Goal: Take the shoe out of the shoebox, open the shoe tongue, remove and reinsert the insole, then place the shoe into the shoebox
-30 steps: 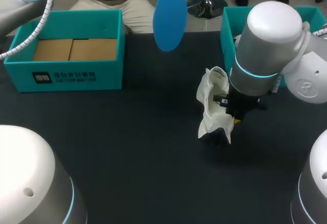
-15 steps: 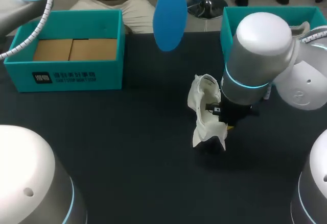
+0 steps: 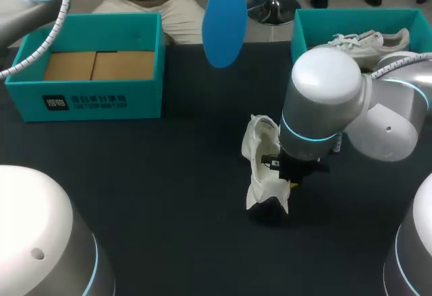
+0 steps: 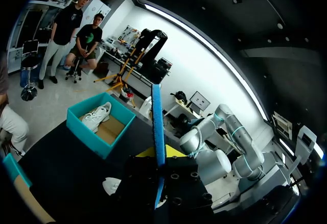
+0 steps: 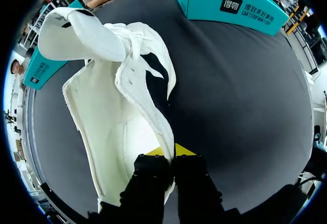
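Observation:
A white shoe (image 3: 260, 164) sits sole-down on the dark table, right of centre, its tongue folded open. My right gripper (image 3: 289, 180) is shut on the shoe's side wall. In the right wrist view the shoe (image 5: 110, 106) spreads ahead of that gripper (image 5: 168, 152), its yellow tips pinching the wall. The blue insole (image 3: 225, 16) hangs high over the table's far edge. In the left wrist view the insole (image 4: 158, 127) stands edge-on, with my left gripper (image 4: 159, 175) shut on its lower end.
A teal shoebox (image 3: 94, 100) with a bare cardboard floor stands at the far left. A second teal shoebox (image 3: 302, 30) at the far right holds another white shoe (image 3: 368, 42). My right arm's elbow (image 3: 324, 100) looms over the table's right half.
My right arm has carried the white shoe left and toward the front, uncovering the second shoe in the right box. The insole has stayed where it was.

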### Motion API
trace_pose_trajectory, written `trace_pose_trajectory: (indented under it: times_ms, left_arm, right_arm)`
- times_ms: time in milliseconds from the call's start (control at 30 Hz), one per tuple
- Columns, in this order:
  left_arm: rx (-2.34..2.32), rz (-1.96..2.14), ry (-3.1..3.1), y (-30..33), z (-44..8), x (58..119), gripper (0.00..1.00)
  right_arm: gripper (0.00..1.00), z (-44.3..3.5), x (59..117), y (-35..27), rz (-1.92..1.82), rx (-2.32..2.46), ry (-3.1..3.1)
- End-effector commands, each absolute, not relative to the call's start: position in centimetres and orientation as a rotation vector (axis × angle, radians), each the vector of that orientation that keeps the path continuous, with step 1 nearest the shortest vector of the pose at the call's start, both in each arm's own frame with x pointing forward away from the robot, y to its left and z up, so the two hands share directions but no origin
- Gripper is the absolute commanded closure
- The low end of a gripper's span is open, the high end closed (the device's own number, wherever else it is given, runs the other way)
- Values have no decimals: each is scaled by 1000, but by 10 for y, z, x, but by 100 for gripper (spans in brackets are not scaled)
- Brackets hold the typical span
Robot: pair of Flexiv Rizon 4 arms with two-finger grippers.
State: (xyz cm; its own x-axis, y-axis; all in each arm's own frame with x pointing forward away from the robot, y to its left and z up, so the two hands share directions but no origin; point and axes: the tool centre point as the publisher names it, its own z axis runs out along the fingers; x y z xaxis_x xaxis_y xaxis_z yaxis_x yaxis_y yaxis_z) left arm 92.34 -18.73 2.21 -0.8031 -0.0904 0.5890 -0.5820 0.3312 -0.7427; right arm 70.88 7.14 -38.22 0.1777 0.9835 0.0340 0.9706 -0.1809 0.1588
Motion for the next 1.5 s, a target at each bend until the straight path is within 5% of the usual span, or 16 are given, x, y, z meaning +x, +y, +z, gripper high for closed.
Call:
trace_pose_trajectory:
  times_ms: [33, 300, 333, 400, 433, 467, 967, 1500]
  left_arm:
    - [591, 1479, -2155, -188, 22, 923, 100]
    - [591, 1479, -2155, -188, 22, 923, 100]
    - [591, 1479, -2155, -188, 22, 923, 100]
    - [591, 1479, -2155, -188, 22, 923, 100]
    - [591, 1479, -2155, -188, 22, 923, 100]
    - [591, 1479, -2155, -188, 22, 923, 100]
    - [591, 1479, -2155, -188, 22, 923, 100]
    - [591, 1479, -2155, -188, 22, 923, 100]
  right_arm:
    - [100, -397, 706, 76, 207, 2330, 1943]
    - [100, -389, 702, 75, 192, 2320, 1934]
    - [94, -385, 702, 75, 183, 2312, 1954]
    - [52, -376, 700, 76, 186, 2314, 1959]
    - [18, -371, 700, 76, 189, 2317, 1967]
    - [0, -366, 700, 76, 183, 2324, 1973]
    - [0, -297, 717, 51, 261, 2505, 1947]
    - [0, -297, 717, 51, 261, 2505, 1947]
